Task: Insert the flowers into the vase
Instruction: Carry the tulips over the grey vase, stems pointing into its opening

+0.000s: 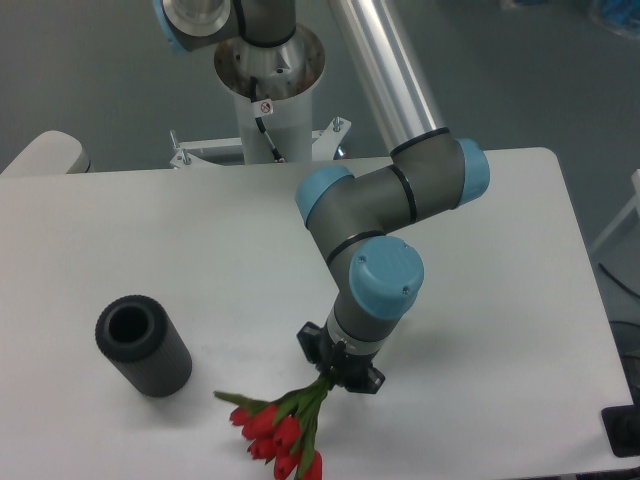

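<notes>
Gripper (338,366) fingers are clamped on the green stems of the flowers (275,435), gripping them just above where the bunch fans out. It is mostly hidden beneath the blue-capped wrist, with only its dark body and finger ends showing under the cap. The red tulip buds hang below and to the picture's left of the grip, tilted downward toward the near edge of the table (520,400), with a narrow leaf sticking out to the left. Whether the buds touch the tabletop cannot be told from this view. The grey arm bends up from the wrist through two blue-capped joints to a silver tube that runs toward the base at the far side of the table. The vase (143,346) stands on the table well apart to the left, its round mouth open and facing up.
</notes>
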